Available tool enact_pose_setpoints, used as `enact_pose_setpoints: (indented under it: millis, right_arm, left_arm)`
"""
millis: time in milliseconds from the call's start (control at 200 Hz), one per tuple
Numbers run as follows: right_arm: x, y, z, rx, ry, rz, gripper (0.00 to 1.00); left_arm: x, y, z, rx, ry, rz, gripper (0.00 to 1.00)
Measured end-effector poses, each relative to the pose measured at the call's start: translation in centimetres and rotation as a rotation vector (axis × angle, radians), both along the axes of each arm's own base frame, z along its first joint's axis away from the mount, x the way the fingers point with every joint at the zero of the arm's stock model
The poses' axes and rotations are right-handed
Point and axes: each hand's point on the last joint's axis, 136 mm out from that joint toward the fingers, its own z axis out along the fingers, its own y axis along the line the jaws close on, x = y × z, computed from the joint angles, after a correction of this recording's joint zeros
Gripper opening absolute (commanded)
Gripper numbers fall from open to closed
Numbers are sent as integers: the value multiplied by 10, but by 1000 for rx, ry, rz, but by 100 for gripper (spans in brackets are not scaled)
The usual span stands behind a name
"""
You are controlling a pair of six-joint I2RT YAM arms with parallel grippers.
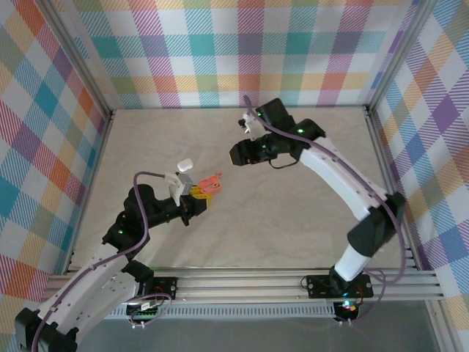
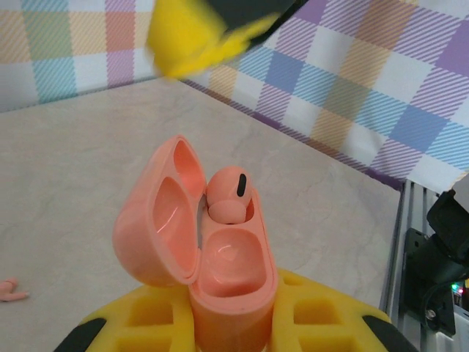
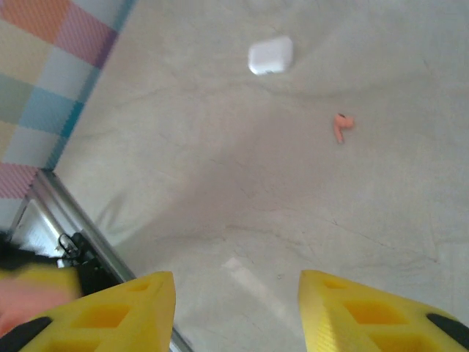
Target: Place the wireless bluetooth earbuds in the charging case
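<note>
My left gripper (image 2: pixel 233 323) is shut on the lower body of an orange charging case (image 2: pixel 220 257), held upright with its lid hinged open to the left. One orange earbud (image 2: pixel 231 194) sits in the far socket; the near socket is empty. A second orange earbud (image 3: pixel 341 127) lies loose on the table, near a closed white case (image 3: pixel 270 55). My right gripper (image 3: pixel 238 312) hangs open above bare table, nothing between its yellow fingers. From above, the left gripper (image 1: pixel 199 193) holds the orange case (image 1: pixel 211 182) beside the white case (image 1: pixel 183 166). White earbuds are out of view.
Checked fabric walls (image 1: pixel 242 51) close in the table on three sides. An aluminium rail (image 1: pixel 293 282) runs along the near edge by the arm bases. The marbled tabletop (image 1: pixel 293 220) stretches open to the right and front of the cases.
</note>
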Motion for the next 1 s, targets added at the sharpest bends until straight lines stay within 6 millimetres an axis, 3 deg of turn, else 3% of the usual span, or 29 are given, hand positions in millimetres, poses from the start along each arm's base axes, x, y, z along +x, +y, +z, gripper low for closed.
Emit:
enact_pose_setpoints:
  millis: [170, 355, 570, 800, 1000]
  right_arm:
    - [29, 13, -72, -114, 117, -67, 43]
    - [67, 32, -127, -201, 145, -120, 40]
    - [104, 65, -159, -312, 72, -128, 40]
    - [101, 84, -182, -395, 34, -84, 44]
    - [99, 79, -204, -431, 65, -76, 46]
  left_arm:
    - [-6, 12, 18, 18, -36, 44, 0]
    - [-13, 19, 13, 57, -26, 60, 0]
    - [-14, 22, 6, 79, -6, 71, 0]
    - [-13, 22, 4, 85, -2, 70, 0]
    - [-14, 23, -1, 102, 9, 68, 0]
